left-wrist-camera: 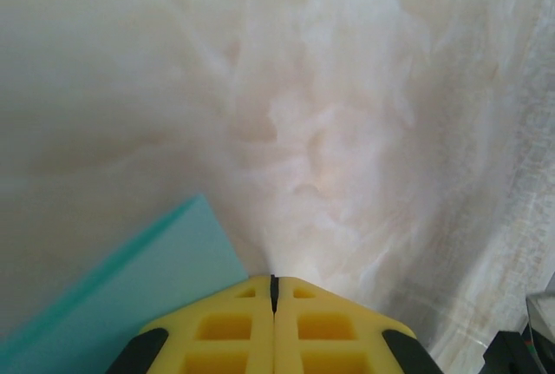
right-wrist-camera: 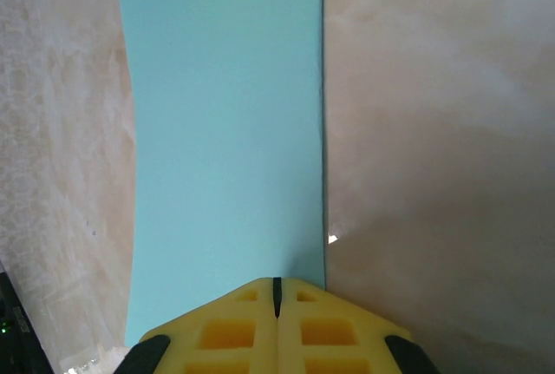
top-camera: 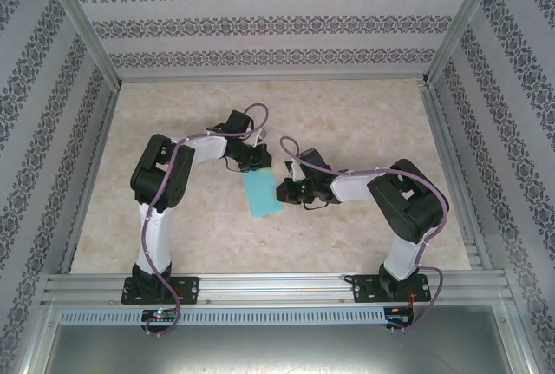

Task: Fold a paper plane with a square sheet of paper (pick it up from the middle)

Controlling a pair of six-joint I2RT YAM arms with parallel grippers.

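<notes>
The square sheet of paper (top-camera: pixel 260 193) is teal and lies on the marbled table as a narrow rectangle, seemingly doubled over, with no pointed plane shape. My left gripper (top-camera: pixel 257 166) is shut at the strip's far end. In the left wrist view its yellow fingers (left-wrist-camera: pixel 225 331) meet at the left gripper's tips (left-wrist-camera: pixel 274 283), with the paper (left-wrist-camera: pixel 130 296) just to their left. My right gripper (top-camera: pixel 284 190) is shut at the strip's right edge. In the right wrist view the paper (right-wrist-camera: pixel 225 131) runs away from the right gripper's closed tips (right-wrist-camera: pixel 276 291) and passes under them. I cannot tell whether it is pinched.
The marbled table top (top-camera: pixel 364 122) is bounded by aluminium rails (top-camera: pixel 277 285) in front and patterned walls (top-camera: pixel 260 18) at the back and sides. Both arms bend inward toward the middle.
</notes>
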